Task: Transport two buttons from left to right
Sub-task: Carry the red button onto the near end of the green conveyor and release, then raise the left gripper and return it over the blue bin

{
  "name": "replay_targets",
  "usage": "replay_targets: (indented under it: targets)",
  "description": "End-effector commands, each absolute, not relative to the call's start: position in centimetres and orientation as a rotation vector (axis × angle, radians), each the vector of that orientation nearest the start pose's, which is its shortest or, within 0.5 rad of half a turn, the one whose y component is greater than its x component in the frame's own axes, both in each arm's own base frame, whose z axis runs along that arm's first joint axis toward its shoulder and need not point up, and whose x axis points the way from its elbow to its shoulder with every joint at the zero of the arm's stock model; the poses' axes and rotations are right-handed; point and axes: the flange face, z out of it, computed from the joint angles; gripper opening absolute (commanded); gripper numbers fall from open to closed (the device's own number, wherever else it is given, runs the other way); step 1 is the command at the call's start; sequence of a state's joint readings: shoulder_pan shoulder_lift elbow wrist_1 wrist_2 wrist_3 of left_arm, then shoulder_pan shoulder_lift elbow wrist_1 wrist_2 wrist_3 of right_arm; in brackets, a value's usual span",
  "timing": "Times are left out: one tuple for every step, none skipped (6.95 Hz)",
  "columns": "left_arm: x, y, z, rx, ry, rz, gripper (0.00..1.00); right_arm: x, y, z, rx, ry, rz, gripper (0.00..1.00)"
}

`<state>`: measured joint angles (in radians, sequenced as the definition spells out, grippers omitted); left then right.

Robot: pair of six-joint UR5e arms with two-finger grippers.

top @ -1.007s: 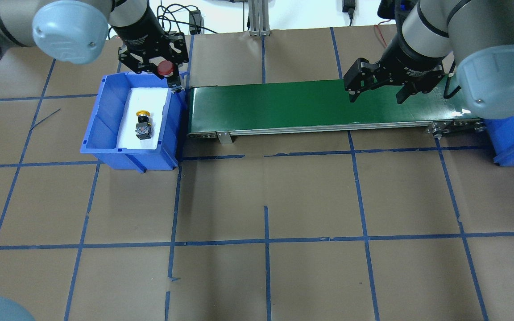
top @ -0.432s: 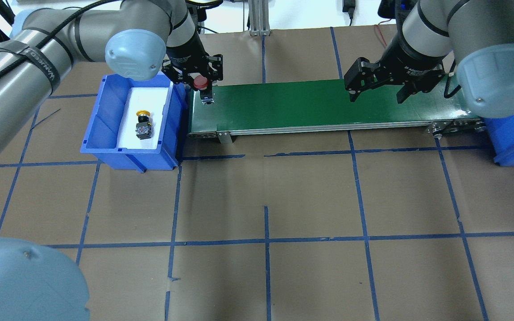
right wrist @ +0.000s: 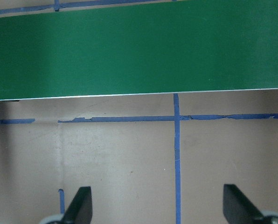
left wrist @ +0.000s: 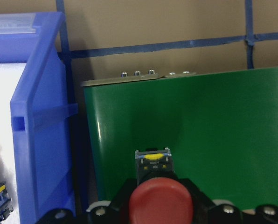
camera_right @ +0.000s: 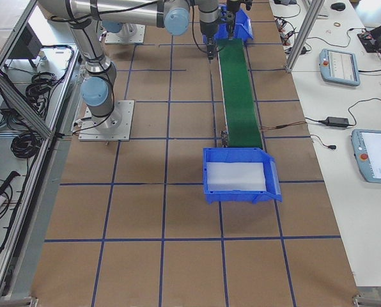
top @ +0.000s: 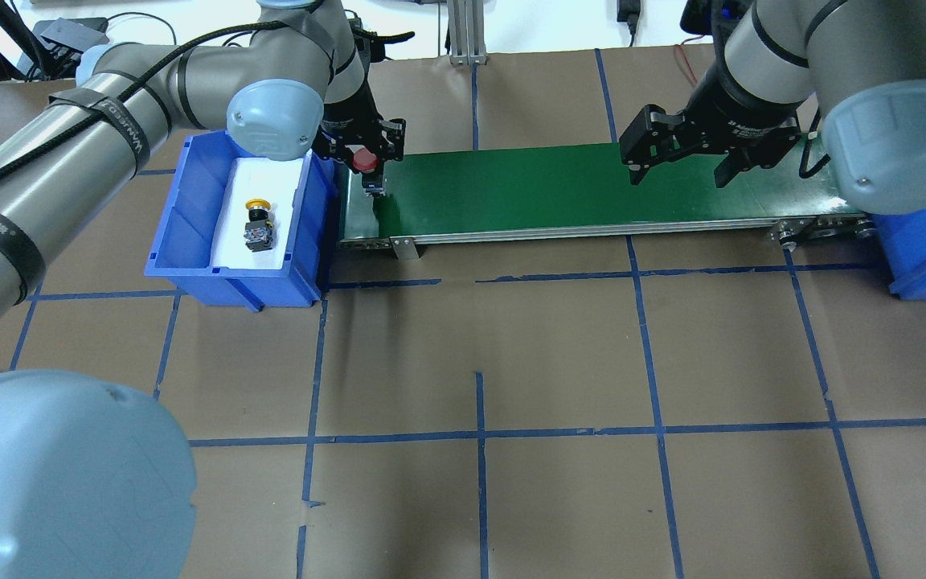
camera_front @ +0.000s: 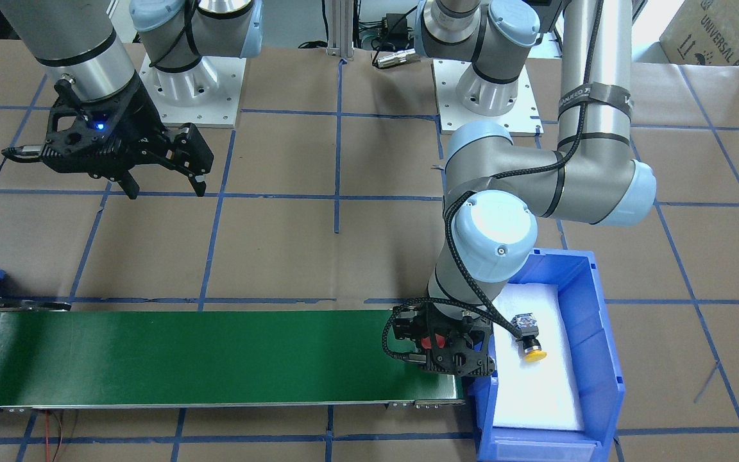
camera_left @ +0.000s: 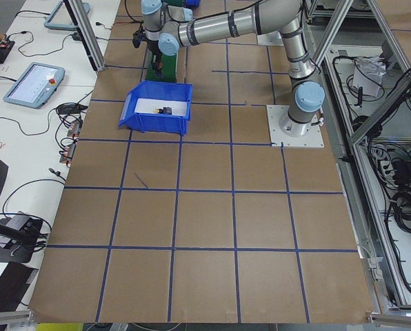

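Note:
My left gripper (top: 370, 178) is shut on the red button (top: 364, 161), over the left end of the green conveyor belt (top: 592, 185). In the left wrist view the red cap (left wrist: 161, 200) sits between the jaws and the grey body points at the belt (left wrist: 213, 121); I cannot tell whether it touches. The yellow-capped button (top: 258, 223) lies on white foam in the left blue bin (top: 190, 209), also seen from the front (camera_front: 528, 337). My right gripper (top: 676, 173) hangs open and empty by the belt's right part, its fingertips (right wrist: 80, 205) wide apart.
A second blue bin (top: 925, 249) with a white foam floor stands at the belt's right end, shown whole in the exterior right view (camera_right: 238, 174). Brown paper with blue tape lines covers the table. The left bin's wall (left wrist: 41, 116) is close beside the left gripper.
The left arm carried the red button rightward from over the bin's far corner to above the belt's left end. The right arm and the yellow button stayed put.

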<state>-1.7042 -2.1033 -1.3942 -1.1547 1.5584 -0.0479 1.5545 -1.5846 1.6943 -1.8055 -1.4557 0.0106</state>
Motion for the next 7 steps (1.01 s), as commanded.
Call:
replay_targets:
  targets:
    - [-22.6,-66.6,28.7,0.136,3.152,-0.090,0.37,13.7,-49.7,45.8,0.029,3.021,-0.188,1.00]
    - [-22.7,-66.6,28.7,0.129,3.160,-0.094,0.67,13.6,-49.8,45.9,0.028,3.021,-0.191,1.00]
    - [-22.7,-66.5,28.7,0.128,3.169,-0.093,1.00,13.6,-49.8,45.9,0.028,3.021,-0.191,1.00]
    - [-22.8,-66.7,30.1,0.128,3.172,-0.131,1.00,13.6,-49.8,45.9,0.031,3.021,-0.191,1.00]
    - [-22.8,-66.0,32.8,0.118,3.179,-0.169,1.00,13.6,-49.8,46.0,0.028,3.021,-0.196,1.00]
    - [-22.6,-64.4,36.2,0.117,3.180,-0.133,1.00,13.6,-49.8,45.9,0.028,3.021,-0.191,1.00]
    - [-22.1,-63.8,38.9,0.106,3.175,-0.100,1.00,13.6,-49.8,45.9,0.028,3.021,-0.191,1.00]
